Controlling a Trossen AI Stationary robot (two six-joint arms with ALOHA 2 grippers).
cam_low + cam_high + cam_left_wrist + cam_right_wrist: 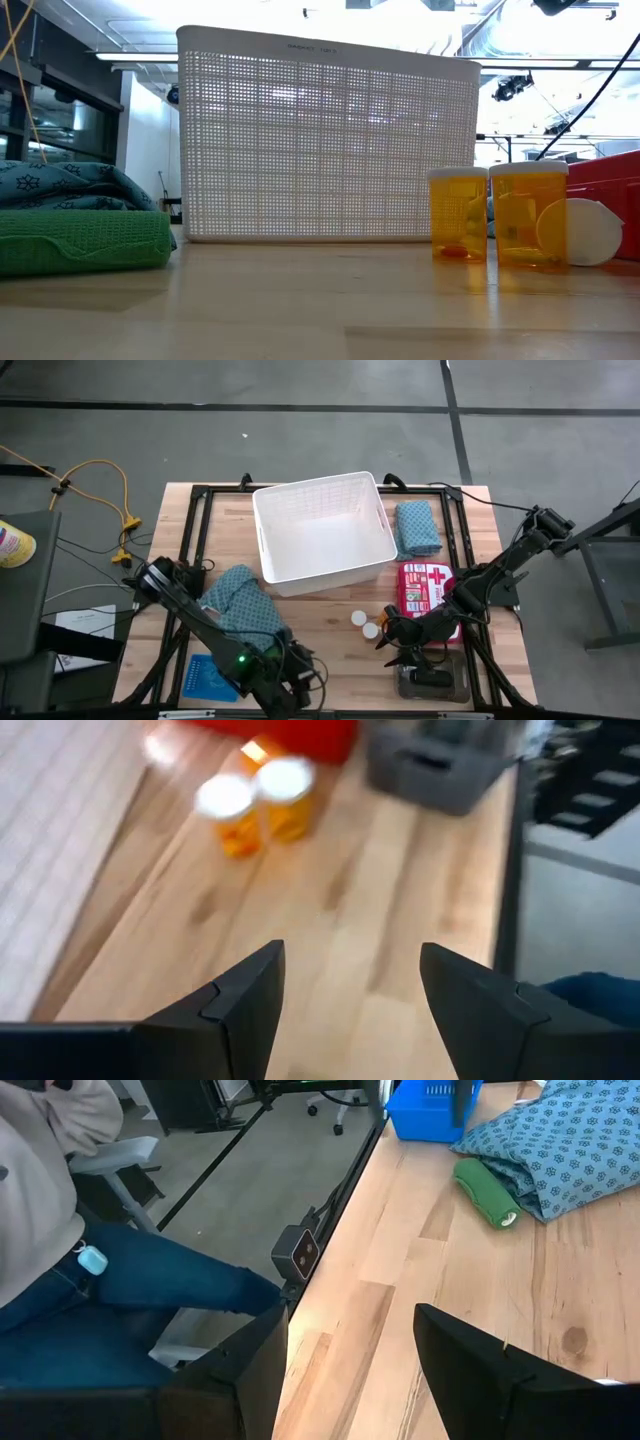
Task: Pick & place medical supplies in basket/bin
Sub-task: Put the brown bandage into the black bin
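Two orange pill bottles with white caps [364, 624] [255, 805] stand on the wood in front of the white lattice basket [322, 530] [325, 140]. One teal patterned cloth [240, 605] lies left of the basket, with a green roll [485, 1192] [85, 240] against it. A second teal cloth [417, 527] lies to the basket's right. My left gripper [298, 666] [350, 1010] hovers open over bare wood near the front edge, pointing at the bottles. My right gripper [400, 645] [350, 1370] is open over the table by the grey tray [432, 682], holding nothing.
A red first-aid kit [425, 588] lies right of the bottles, and a white round piece [580, 232] stands in front of it. A blue mesh tray [212, 678] sits at the front left. A seated person [120, 1280] is beyond the table's near edge.
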